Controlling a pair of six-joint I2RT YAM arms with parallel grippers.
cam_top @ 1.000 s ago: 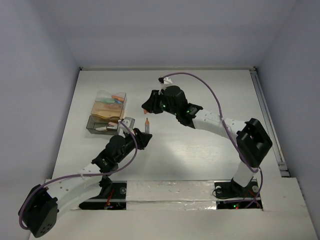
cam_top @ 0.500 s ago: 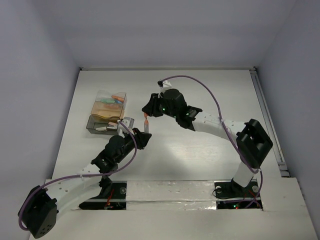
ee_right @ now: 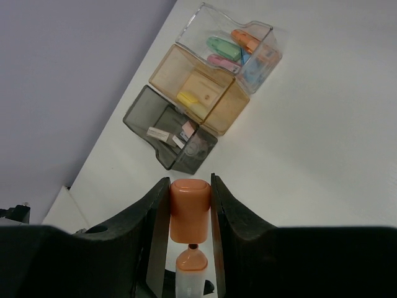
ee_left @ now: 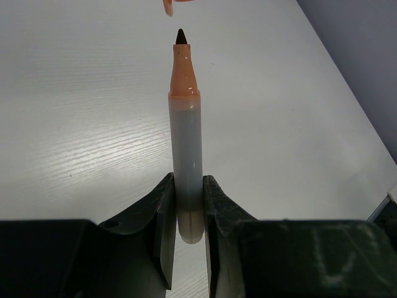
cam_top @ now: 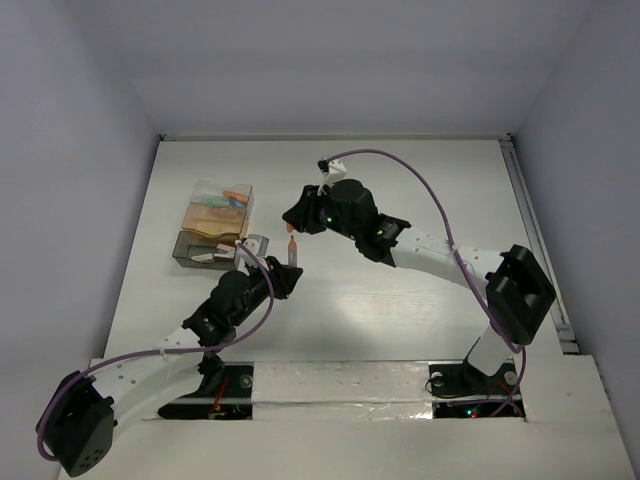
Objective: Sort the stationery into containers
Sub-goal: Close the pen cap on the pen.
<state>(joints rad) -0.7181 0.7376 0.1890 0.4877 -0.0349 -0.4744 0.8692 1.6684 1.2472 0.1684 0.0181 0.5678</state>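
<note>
Over at the upper left, the containers (cam_top: 213, 228) sit apart from both arms. At centre, the left gripper (ee_left: 187, 202) pinches the pen (ee_left: 186, 136) by its tail end. The right gripper (ee_right: 189, 189) squeezes the orange cap (ee_right: 189, 214) between its jaws, just off the pen's tip.

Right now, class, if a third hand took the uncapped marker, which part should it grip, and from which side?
I'd grip the bare grey barrel of the marker, coming in across its length from the side. Its base is clamped in the left gripper, and the orange cap in the right gripper sits just off the tip, so both ends are taken.
</note>
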